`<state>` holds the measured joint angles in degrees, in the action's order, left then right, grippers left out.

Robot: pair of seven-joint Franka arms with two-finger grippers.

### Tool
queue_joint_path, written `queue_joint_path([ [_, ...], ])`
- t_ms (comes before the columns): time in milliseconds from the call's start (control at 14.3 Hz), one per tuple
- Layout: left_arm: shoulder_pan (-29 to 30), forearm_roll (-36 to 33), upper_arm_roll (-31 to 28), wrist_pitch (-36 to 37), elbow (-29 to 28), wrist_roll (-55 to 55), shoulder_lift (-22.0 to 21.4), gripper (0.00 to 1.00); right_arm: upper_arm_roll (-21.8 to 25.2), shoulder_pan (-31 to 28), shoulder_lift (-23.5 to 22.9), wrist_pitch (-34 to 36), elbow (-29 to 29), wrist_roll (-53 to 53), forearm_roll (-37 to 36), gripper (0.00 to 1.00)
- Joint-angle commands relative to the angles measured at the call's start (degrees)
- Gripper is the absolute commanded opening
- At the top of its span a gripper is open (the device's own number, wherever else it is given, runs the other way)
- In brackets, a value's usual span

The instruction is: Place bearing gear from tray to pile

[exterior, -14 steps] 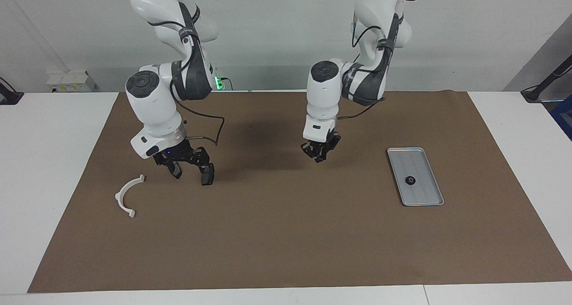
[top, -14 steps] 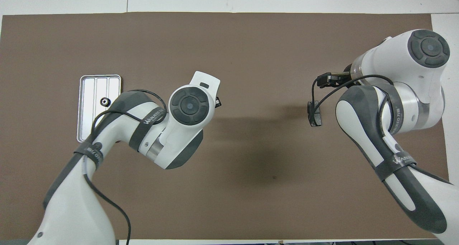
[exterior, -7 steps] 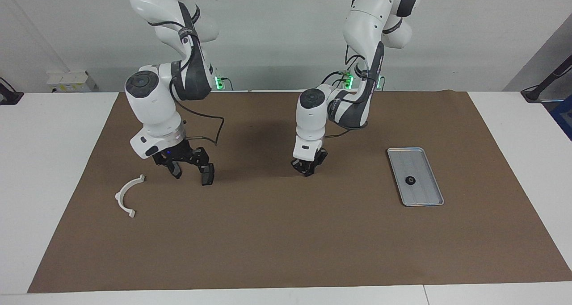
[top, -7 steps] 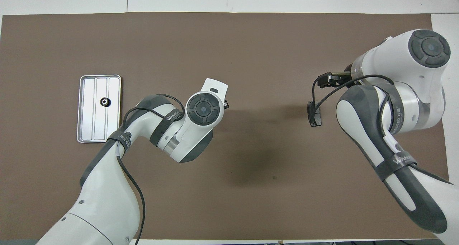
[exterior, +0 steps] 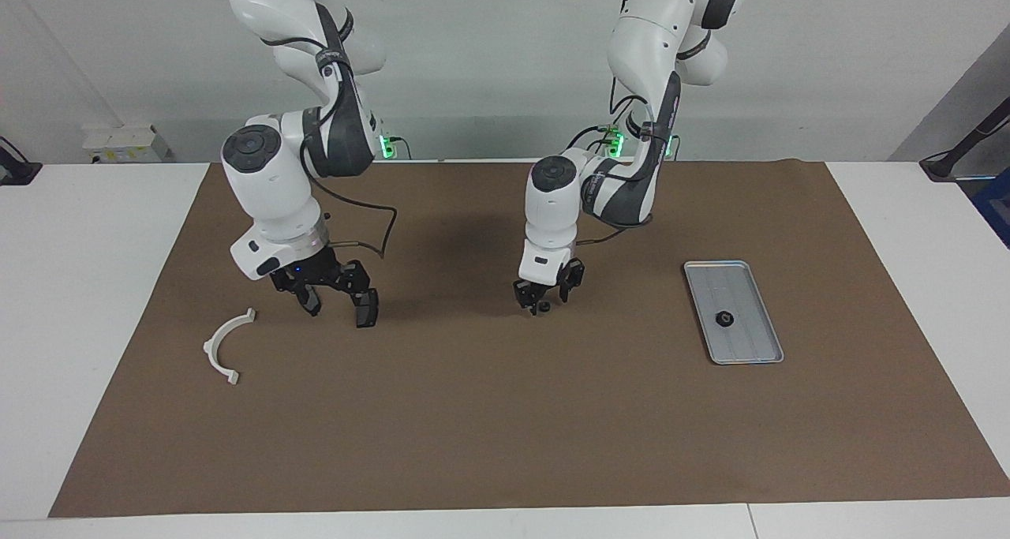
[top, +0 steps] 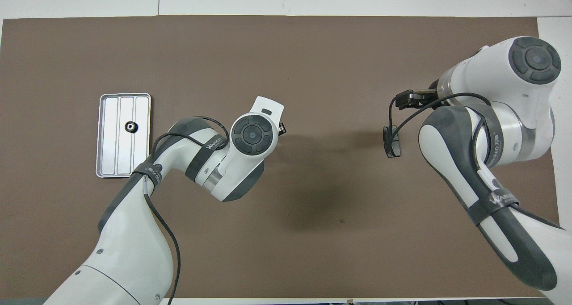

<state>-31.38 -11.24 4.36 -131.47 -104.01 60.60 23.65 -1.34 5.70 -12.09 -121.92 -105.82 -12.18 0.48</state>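
Observation:
The silver tray (exterior: pixel 750 342) (top: pixel 105 162) lies on the brown mat toward the left arm's end, with one small dark bearing gear (exterior: pixel 723 319) (top: pixel 130 126) in it. My left gripper (exterior: pixel 545 293) is low over the middle of the mat, open. A second small dark gear (exterior: pixel 544 308) lies on the mat just beneath its fingertips, free of them. In the overhead view the left wrist hides both. Of the pile I see the white half-ring bracket (exterior: pixel 224 345) toward the right arm's end. My right gripper (exterior: pixel 338 305) (top: pixel 397 125) hangs open and empty beside the bracket.
The brown mat (exterior: pixel 505 428) covers most of the white table. A power strip with a green light (exterior: pixel 387 146) sits at the robots' edge.
My left gripper came down over the middle of the mat and opened. A small dark gear now lies on the mat under it. The right arm has not moved.

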Motion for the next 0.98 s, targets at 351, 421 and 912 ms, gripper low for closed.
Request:
queue_joint_path([
  [351, 29.4, 4.64, 0.3, 9.65, 1.62, -47.26, -7.39, 0.99, -0.59, 10.27, 0.22, 0.63, 1.32, -18.72, -0.83, 1.0],
  [421, 33.18, 6.56, 0.3, 9.13, 1.44, -53.94, -7.39, 0.99, -0.59, 12.56, 0.13, 1.07, 2.19, -21.8, -0.92, 1.0],
  [912, 34.8, 10.97, 0.03, -0.45, -8.57, -60.43, -6.86, 0.98, -0.51, 24.08, -9.61, 4.94, 14.76, -43.78, -1.45, 1.0],
])
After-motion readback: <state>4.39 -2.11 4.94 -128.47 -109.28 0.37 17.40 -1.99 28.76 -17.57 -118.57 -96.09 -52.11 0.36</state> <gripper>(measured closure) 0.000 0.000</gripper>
